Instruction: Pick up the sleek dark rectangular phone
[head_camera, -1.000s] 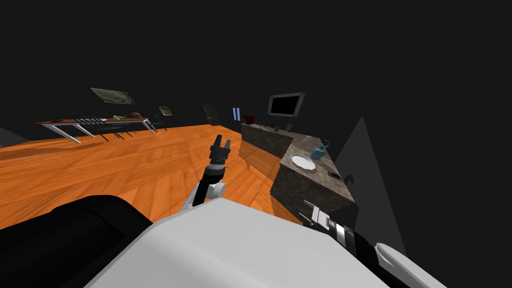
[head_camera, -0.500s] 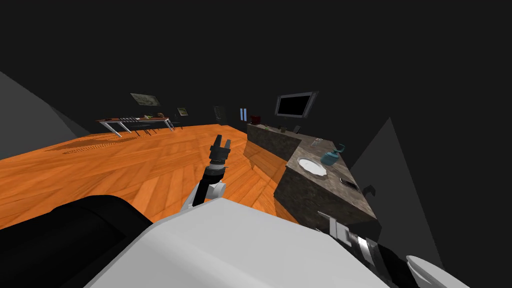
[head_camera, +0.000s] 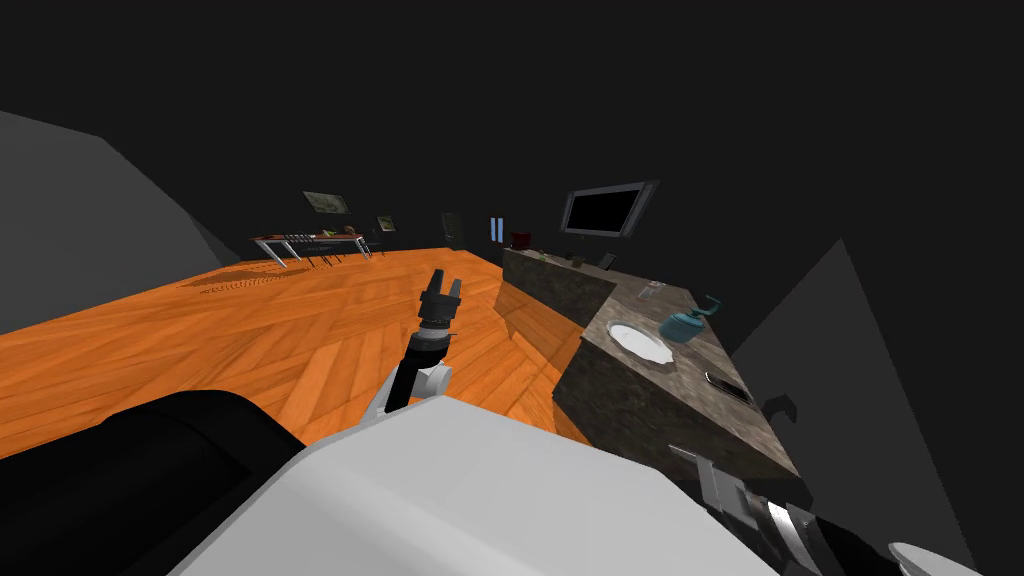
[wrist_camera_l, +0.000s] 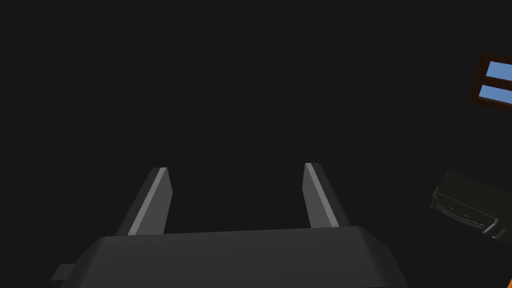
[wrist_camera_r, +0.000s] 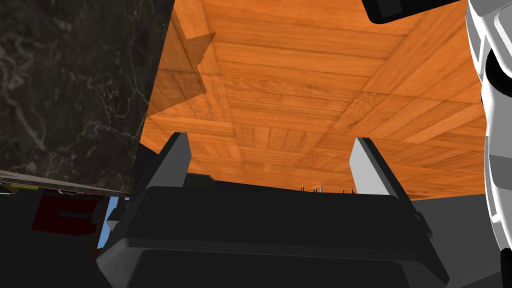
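Note:
The dark, flat, rectangular phone (head_camera: 728, 386) lies on the marbled counter (head_camera: 690, 400) near its right edge, nearer to me than a white plate (head_camera: 640, 343) and a teal object (head_camera: 685, 323). My left gripper (head_camera: 446, 280) is held up over the floor, well left of the counter; in its wrist view the left gripper (wrist_camera_l: 235, 170) is open and empty. My right gripper (head_camera: 700, 470) sits low beside the counter's near end. The right wrist view shows the right gripper (wrist_camera_r: 270, 140) open and empty, over the wooden floor (wrist_camera_r: 310, 100) with the counter's dark side (wrist_camera_r: 75, 85) next to it.
The orange wooden floor (head_camera: 250, 330) spreads wide to the left. A long table with chairs (head_camera: 305, 240) stands far back. A dark screen (head_camera: 603, 210) hangs above the counter's far part, which carries small items. Grey walls close in on both sides.
My whole head view has shifted: the counter, plate and phone now lie further right, lower and larger. The left arm holds its pose. The right arm sits lower right in the picture.

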